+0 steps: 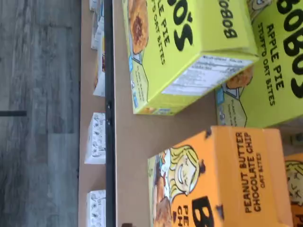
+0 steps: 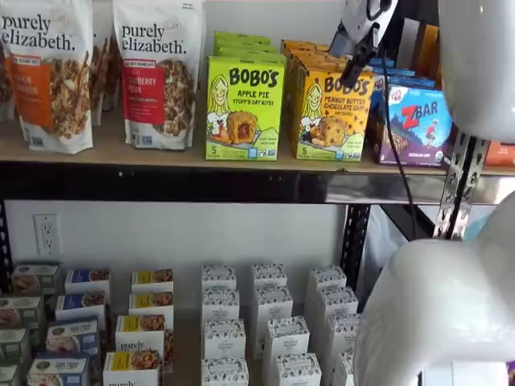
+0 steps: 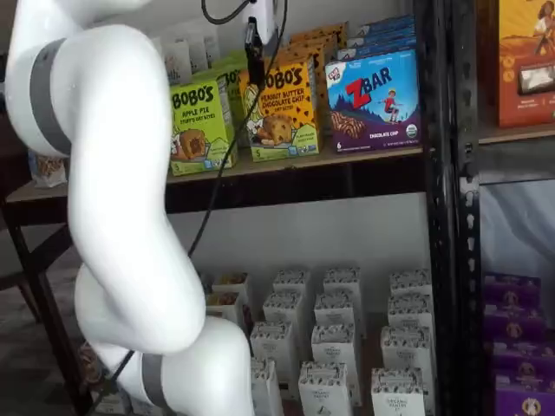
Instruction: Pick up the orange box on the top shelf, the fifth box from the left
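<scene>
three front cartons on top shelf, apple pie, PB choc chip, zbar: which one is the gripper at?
The orange box: the gripper hangs in front of its upper corner. The lime-green Apple Pie box and the ZBar box flank it.

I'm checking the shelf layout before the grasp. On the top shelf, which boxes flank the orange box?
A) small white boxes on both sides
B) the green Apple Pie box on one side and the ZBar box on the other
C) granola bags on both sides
B: in both shelf views the orange box stands on the top shelf between the green box and the ZBar box.
</scene>
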